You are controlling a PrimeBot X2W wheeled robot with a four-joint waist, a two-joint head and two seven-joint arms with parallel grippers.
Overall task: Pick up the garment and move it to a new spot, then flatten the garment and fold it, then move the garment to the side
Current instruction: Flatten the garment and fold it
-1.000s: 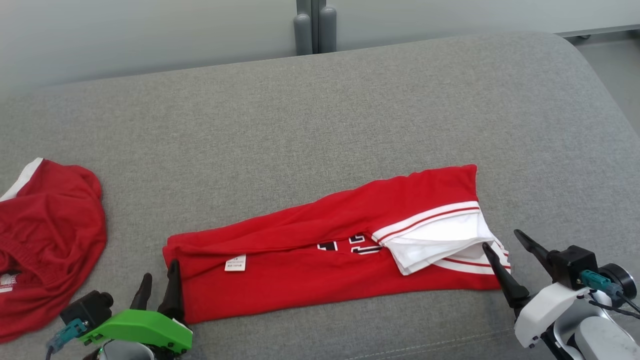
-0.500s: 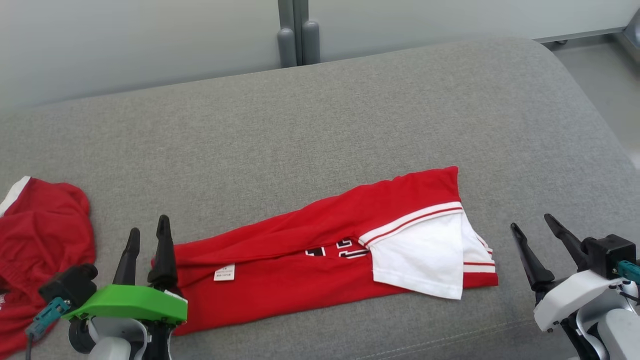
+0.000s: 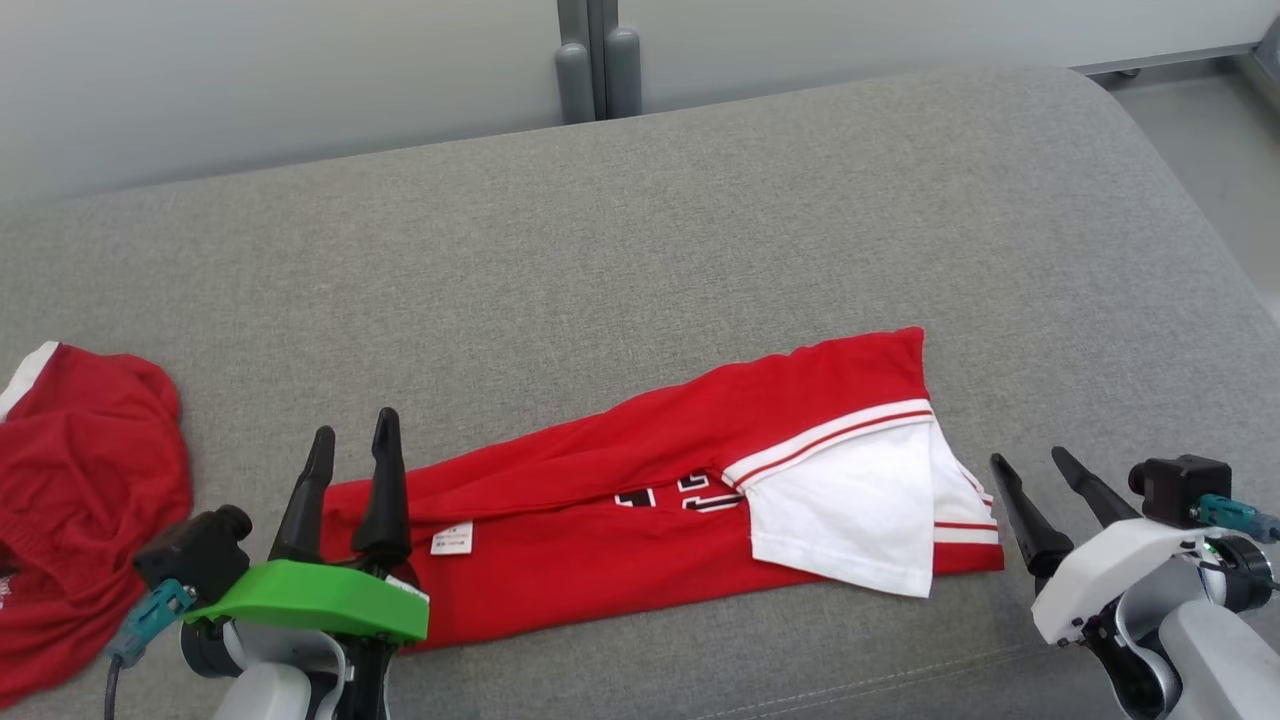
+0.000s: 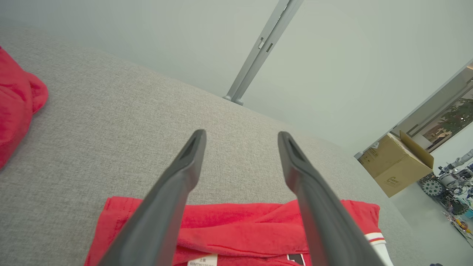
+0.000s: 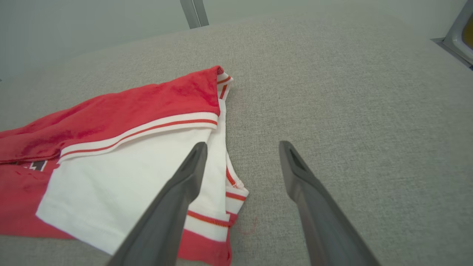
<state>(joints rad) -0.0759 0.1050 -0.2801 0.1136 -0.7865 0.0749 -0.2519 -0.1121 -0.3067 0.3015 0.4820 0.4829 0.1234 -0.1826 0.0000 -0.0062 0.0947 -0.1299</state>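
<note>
Garment: the garment (image 3: 640, 510) is lying as a long folded strip on the near middle of the sofa (image 3: 700, 220).
Left gripper (image 3: 354, 422): fingers are standing apart, grasping nothing, at the garment's left end.
Right gripper (image 3: 1027, 456): fingers are gaping, empty, just right of the garment.
Progress: the lengthwise folding is looking done; a crosswise fold and the move aside are seemingly remaining.

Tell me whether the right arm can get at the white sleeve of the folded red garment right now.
Probably yes. The right tool is open, just beside the white sleeve at the right end of the red garment, with only bare grey cushion between them and nothing on top.
</note>
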